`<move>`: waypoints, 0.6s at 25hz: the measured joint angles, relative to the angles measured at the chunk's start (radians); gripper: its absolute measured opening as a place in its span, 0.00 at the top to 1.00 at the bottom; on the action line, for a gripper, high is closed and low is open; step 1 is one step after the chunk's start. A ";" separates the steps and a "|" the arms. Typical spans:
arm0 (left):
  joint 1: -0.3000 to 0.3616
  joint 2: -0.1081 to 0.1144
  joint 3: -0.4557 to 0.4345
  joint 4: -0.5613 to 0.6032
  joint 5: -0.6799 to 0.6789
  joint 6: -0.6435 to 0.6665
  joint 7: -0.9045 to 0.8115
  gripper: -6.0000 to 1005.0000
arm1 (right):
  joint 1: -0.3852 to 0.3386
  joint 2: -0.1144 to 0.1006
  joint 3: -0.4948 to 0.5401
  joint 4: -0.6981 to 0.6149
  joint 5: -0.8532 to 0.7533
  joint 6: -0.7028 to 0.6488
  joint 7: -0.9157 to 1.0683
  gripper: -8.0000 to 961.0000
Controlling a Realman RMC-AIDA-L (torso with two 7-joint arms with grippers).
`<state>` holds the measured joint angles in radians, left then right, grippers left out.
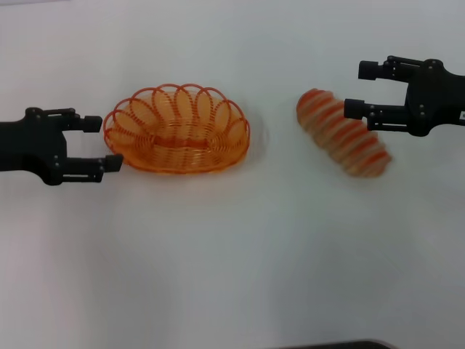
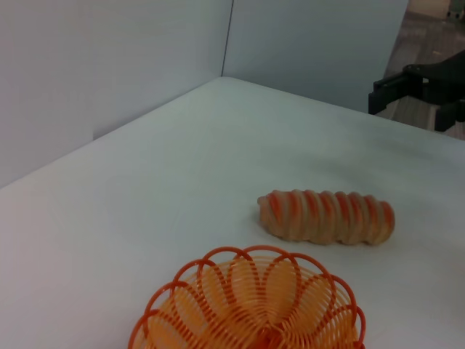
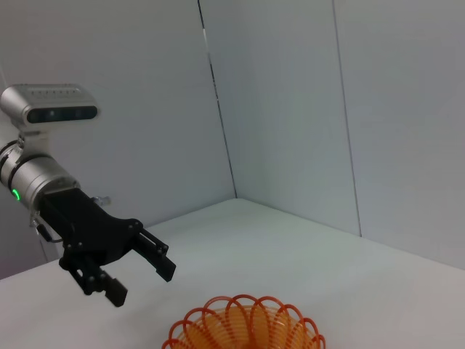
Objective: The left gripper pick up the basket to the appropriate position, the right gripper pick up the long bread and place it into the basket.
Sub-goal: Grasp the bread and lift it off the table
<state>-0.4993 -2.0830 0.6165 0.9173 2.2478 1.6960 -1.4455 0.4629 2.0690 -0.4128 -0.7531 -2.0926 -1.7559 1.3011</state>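
The orange wire basket [image 1: 218, 120] sits empty on the white table, left of centre. My left gripper [image 1: 102, 143] is open at the basket's left end, both fingers outside the rim there; I cannot tell if it touches. The long bread [image 1: 343, 132], tan with orange-red stripes, lies slantwise to the right. My right gripper [image 1: 360, 89] is open at the bread's far right side, its lower finger over the loaf. The left wrist view shows the basket [image 2: 251, 305] and beyond it the bread [image 2: 327, 217]. In the right wrist view, the left gripper [image 3: 142, 283] stands open beside the basket [image 3: 247, 327].
The white table [image 1: 232, 254] stretches wide in front of both objects. Grey wall panels [image 2: 109, 65] close off the table's far side and corner. A dark edge [image 1: 341, 345] shows at the table's near rim.
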 joint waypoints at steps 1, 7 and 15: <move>0.003 -0.001 0.000 0.001 -0.001 0.000 0.003 0.35 | 0.002 -0.001 -0.001 0.000 -0.001 0.000 0.003 0.15; 0.014 -0.011 0.003 0.002 -0.003 -0.001 0.020 0.21 | 0.007 -0.006 -0.002 0.000 -0.006 -0.001 0.006 0.15; 0.021 -0.016 -0.002 0.004 -0.005 -0.003 0.021 0.11 | 0.015 -0.011 -0.012 -0.002 -0.008 0.000 0.011 0.14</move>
<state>-0.4786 -2.0993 0.6149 0.9208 2.2432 1.6934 -1.4247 0.4780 2.0578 -0.4243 -0.7555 -2.1001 -1.7559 1.3120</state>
